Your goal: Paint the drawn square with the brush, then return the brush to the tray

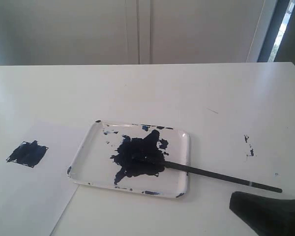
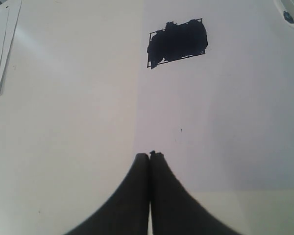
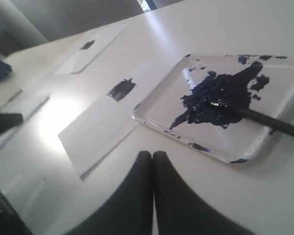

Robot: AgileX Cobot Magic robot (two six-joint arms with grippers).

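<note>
Lying with its tip in the tray's [image 1: 91, 157] blue-black blot, the brush [image 1: 221, 175] stuck out over the rim toward the table's [image 1: 211, 93] right edge. The left wrist and exterior views showed the thin outline around the square [image 2: 177, 42], smeared dark, on paper [image 1: 19, 196] near the left edge. The left jaws and right jaws were closed and empty, and the exterior view cut off the right arm.

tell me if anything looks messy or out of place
The brush lies half out of the tray: tip in the paint blot, handle sticking past the rim over the table. Dark paint specks mark the table right of the tray in the exterior view. The drawn square is filled unevenly.
</note>
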